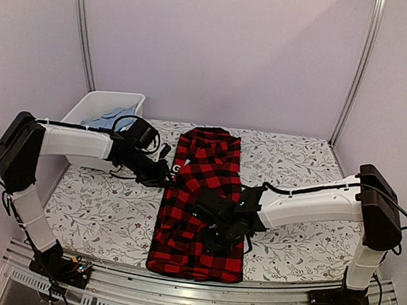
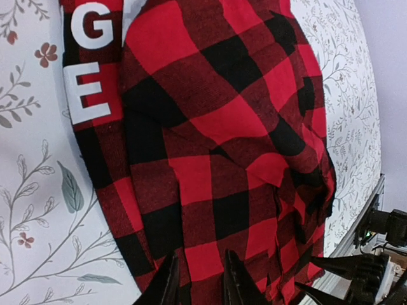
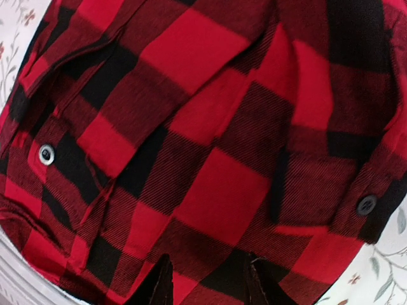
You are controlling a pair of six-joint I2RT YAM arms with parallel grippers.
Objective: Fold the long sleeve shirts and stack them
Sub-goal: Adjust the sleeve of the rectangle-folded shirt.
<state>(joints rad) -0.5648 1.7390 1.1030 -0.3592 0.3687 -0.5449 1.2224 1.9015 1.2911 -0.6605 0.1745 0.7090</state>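
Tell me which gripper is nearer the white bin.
Left. The left gripper is at the left edge of the shirt, close to the white bin; the right gripper is over the shirt's lower half, farther off.

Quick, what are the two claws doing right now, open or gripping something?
Left gripper: open, jaws apart over the red-and-black shirt.
Right gripper: open, jaws apart over the same shirt, nothing visibly pinched.

the flowery counter [image 1: 96,207] is carrying a red-and-black check shirt [image 1: 204,163], lying long down its middle. a white bin [image 1: 101,102] is sitting at its far left corner.
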